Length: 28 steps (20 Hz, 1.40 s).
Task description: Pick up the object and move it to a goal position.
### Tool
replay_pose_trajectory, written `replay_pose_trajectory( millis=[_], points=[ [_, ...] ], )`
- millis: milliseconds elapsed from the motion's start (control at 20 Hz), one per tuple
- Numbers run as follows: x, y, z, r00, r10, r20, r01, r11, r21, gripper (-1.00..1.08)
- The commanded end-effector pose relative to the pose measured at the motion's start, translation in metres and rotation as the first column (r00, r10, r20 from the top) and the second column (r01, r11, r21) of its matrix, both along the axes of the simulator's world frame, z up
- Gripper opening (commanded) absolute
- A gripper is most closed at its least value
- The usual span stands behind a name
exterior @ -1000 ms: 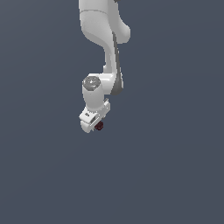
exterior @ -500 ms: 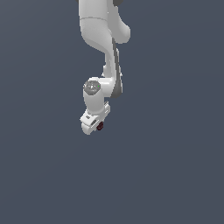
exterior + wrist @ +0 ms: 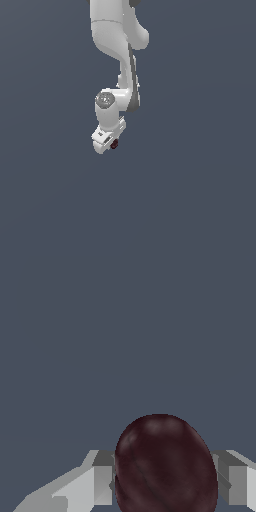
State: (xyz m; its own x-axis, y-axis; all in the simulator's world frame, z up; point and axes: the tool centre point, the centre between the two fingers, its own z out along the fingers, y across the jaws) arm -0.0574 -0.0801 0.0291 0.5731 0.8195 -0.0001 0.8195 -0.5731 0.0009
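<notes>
The object is a dark maroon, egg-shaped lump, and you can see it pinched in the end effector. Start with the biggest thing: the white arm comes down from the top of the exterior view against a plain grey-blue background. Below it, the end effector hangs at the arm's lower end — its grey fingers press against both sides of the lump. In the exterior view the object shows only as a small red speck at the end effector's tip.

Plain, featureless dark slate-grey backdrop all around, nothing else
</notes>
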Motion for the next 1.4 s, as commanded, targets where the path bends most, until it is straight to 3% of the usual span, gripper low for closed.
replay_pose_trajectory(
  millis=[0,500,1350],
  points=[
    [0.002,0.001,0.0,1.0,0.0,0.0,0.0,1.0,0.0,-1.0],
    [0.03,0.009,0.001,1.0,0.0,0.0,0.0,1.0,0.0,-1.0],
    [0.124,0.033,0.004,1.0,0.0,0.0,0.0,1.0,0.001,-1.0]
  ],
)
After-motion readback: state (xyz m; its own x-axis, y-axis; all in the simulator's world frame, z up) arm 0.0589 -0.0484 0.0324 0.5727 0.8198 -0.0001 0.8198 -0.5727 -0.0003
